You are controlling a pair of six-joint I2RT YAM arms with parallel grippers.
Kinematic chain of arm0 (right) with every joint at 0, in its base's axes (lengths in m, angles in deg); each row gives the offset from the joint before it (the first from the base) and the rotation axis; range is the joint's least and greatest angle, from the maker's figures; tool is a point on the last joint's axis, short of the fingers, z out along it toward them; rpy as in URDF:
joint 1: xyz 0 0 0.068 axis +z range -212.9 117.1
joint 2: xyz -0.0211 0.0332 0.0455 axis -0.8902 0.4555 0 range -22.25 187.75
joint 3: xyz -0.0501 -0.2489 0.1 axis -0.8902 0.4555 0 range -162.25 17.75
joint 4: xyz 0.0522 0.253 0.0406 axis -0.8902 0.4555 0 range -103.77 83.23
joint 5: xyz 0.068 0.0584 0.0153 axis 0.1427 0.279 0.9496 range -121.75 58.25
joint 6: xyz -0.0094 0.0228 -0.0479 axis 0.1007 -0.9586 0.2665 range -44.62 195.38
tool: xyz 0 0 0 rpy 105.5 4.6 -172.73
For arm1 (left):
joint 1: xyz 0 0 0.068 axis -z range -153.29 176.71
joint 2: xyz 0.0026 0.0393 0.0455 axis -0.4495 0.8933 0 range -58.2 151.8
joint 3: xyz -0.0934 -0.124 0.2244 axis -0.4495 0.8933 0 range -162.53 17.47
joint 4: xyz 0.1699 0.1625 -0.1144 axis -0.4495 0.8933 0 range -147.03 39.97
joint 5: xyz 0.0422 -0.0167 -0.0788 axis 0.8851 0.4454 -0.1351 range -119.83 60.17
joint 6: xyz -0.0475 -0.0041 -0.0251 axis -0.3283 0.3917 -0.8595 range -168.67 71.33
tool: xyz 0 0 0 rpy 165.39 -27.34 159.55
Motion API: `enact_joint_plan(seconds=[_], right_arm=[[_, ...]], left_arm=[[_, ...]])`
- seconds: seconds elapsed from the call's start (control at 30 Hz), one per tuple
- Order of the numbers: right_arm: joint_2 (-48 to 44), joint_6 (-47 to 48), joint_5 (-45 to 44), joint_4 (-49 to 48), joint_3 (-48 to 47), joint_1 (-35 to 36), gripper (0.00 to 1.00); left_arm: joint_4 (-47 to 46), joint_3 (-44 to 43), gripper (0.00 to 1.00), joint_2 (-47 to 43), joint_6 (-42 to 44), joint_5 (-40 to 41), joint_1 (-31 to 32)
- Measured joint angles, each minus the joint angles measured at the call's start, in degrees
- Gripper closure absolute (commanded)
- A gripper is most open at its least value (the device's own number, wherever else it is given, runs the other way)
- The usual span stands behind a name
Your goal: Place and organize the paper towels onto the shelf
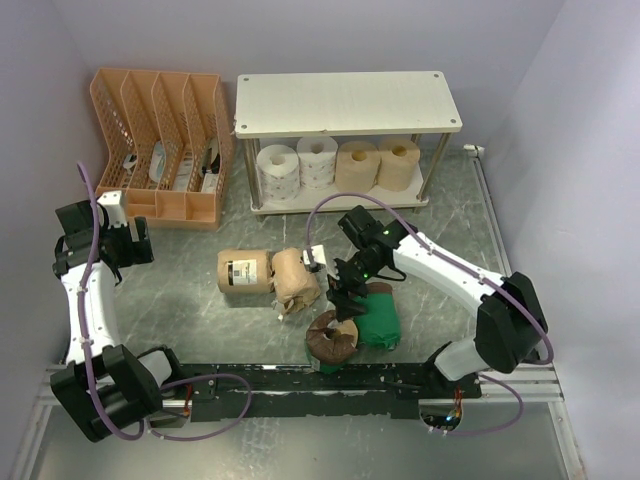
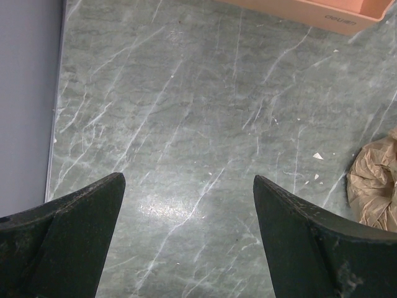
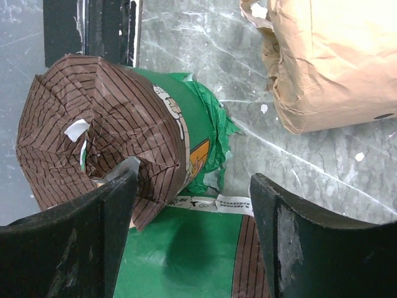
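Note:
The white two-tier shelf (image 1: 345,100) stands at the back. Its lower board holds a white dotted roll (image 1: 278,168), a white roll (image 1: 317,159) and two bare tan rolls (image 1: 357,163) (image 1: 399,161). Two tan-wrapped rolls (image 1: 245,271) (image 1: 295,281) lie on the table. Two green-wrapped rolls lie near the front, one showing its brown end (image 1: 333,338), one on its side (image 1: 378,314). My right gripper (image 1: 347,292) is open just above them; its wrist view shows both green rolls (image 3: 118,118) (image 3: 180,254) between its fingers. My left gripper (image 1: 135,240) is open and empty at the left.
An orange slotted file organizer (image 1: 165,145) stands at the back left with small items in it. A black rail (image 1: 330,380) runs along the front edge. Grey walls close in left, back and right. A tan-wrapped roll (image 2: 375,183) shows at the left wrist view's right edge.

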State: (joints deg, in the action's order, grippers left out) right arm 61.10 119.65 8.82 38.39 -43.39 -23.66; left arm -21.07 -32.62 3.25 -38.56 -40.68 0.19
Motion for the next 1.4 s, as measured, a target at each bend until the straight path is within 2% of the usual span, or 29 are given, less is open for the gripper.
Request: enact_joint_plan(seconds=[0.37,0.7,0.97,1.07,1.17,1.2,1.23,1.37,1.4], right_arm=[[7.5,2.7,3.8,7.5,-5.1,-0.1,0.29],[12.2,6.2,9.1,18.3,-12.1,0.0,0.35],[12.0,4.7,8.0,16.2,-8.7,0.0,0.31],[11.8,3.2,7.2,14.3,-7.3,0.2,0.34],[11.2,1.6,6.3,12.1,-6.1,0.5,0.39],[10.9,1.1,6.3,11.7,-5.9,0.6,0.44],[10.5,0.6,6.1,11.2,-5.7,0.8,0.53],[9.8,-1.4,6.6,10.1,-5.5,1.0,0.99],[9.7,-1.8,6.6,9.9,-5.5,1.0,1.0]], left_arm=[[0.3,0.0,0.04,0.8,0.0,-0.3,0.0],[0.3,0.0,0.04,0.8,0.0,-0.4,0.0],[0.4,0.0,0.04,0.8,0.0,-0.4,0.0],[0.4,0.0,0.04,0.8,0.2,-0.7,0.0],[0.4,0.0,0.04,0.8,0.2,-0.8,0.0],[0.4,0.0,0.04,0.8,0.2,-0.9,0.0],[0.4,0.0,0.04,0.8,0.2,-0.9,0.0],[0.4,0.0,0.04,0.8,0.2,-0.9,0.0],[0.4,0.0,0.04,0.8,0.2,-0.9,0.0]])
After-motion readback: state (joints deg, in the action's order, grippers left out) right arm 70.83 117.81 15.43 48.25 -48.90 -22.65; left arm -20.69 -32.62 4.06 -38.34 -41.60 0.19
